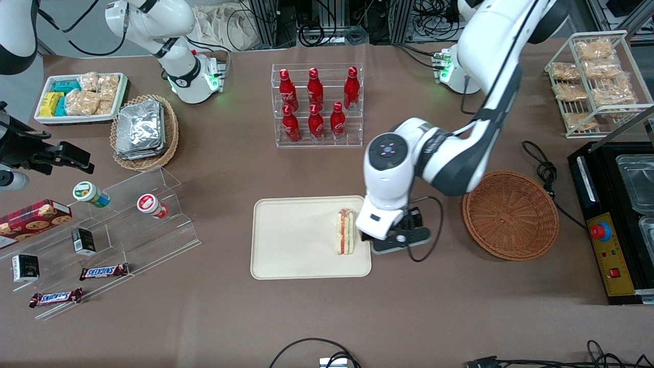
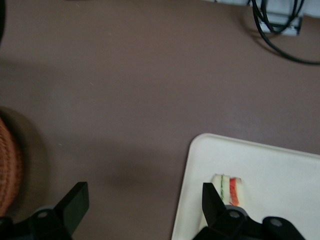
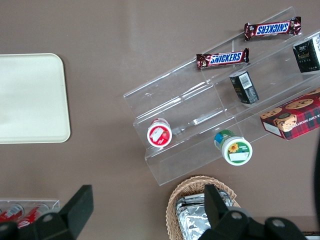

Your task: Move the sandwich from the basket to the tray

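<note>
— Where is the sandwich [image 1: 345,231]?

— It stands on edge on the tray [image 1: 296,240], close to the rim at my end, with its red, orange and green layers showing. Nothing grips it.

— And your pincer [image 2: 142,205]?

— My pincer hangs high over the desk [image 1: 327,312], just beside that tray rim, between the tray and the basket [image 1: 511,214]. Its fingers [image 2: 76,200] are spread wide and carry nothing. From my wrist I see one finger over the tray's edge, right by the sandwich, and the other over bare brown desk.

— Is anything in the basket?

— No. The reddish-brown wicker bowl sits toward my end of the desk, apart from the tray.

— What else is near?

— A clear rack of red bottles [image 1: 316,105], farther from the front camera than the tray.
</note>
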`<action>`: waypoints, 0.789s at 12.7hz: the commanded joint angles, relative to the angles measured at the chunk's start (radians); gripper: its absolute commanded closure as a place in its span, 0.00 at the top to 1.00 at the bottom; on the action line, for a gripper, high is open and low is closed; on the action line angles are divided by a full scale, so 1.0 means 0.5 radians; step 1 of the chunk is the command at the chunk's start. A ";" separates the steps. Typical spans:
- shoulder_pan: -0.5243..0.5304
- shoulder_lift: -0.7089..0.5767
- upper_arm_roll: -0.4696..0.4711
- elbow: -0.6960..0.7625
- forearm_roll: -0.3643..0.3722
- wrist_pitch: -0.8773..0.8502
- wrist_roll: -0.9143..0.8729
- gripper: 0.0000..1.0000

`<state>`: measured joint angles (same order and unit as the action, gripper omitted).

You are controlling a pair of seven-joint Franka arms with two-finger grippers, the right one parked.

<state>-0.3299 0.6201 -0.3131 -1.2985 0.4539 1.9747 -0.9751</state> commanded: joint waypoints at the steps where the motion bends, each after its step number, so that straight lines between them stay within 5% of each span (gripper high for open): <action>1: 0.043 -0.148 -0.003 -0.044 -0.006 -0.151 0.017 1.00; 10: 0.451 -0.470 -0.006 -0.069 -0.346 -0.516 0.707 1.00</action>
<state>-0.1397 0.4372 -0.3099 -1.3002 0.3157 1.7565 -0.6821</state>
